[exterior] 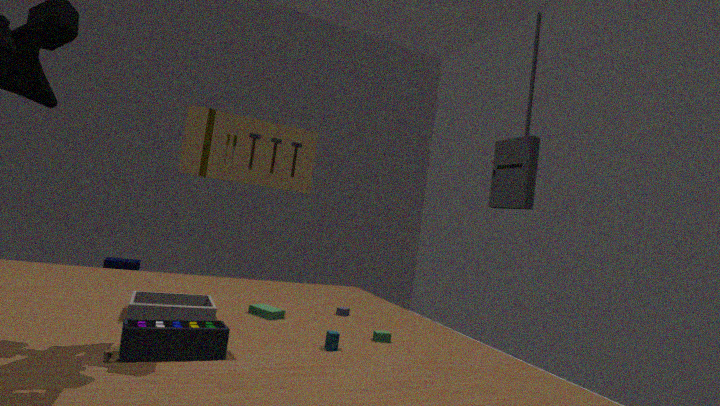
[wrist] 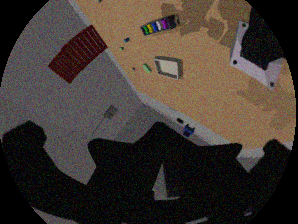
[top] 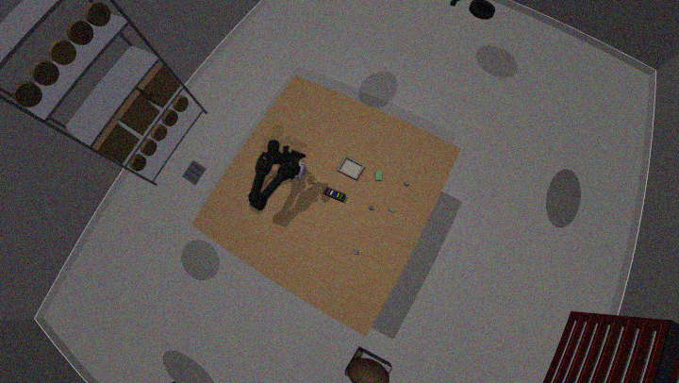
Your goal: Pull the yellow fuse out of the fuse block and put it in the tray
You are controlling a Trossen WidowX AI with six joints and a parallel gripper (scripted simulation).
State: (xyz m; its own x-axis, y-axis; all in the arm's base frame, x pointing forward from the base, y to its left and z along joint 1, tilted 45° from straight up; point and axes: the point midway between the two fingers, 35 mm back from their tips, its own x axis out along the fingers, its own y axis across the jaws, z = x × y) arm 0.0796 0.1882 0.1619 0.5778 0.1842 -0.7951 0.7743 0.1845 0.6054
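Wooden tabletop (top: 327, 266) carries the dark fuse block (exterior: 173, 340) with the tray (exterior: 172, 299) just behind it. Yellow fuse (exterior: 193, 324) sits seated in the block's row, second from the right in the exterior view. Arm (top: 266, 175) is folded well away from the block; gripper (wrist: 161, 185) fingers are together, holding nothing.

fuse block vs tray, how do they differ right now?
The fuse block is dark and solid-sided; the tray is pale-walled and open-topped. The fuse block holds a row of coloured fuses; the tray shows nothing inside. The fuse block sits nearer the exterior camera, the tray behind it. Both rest on the table.
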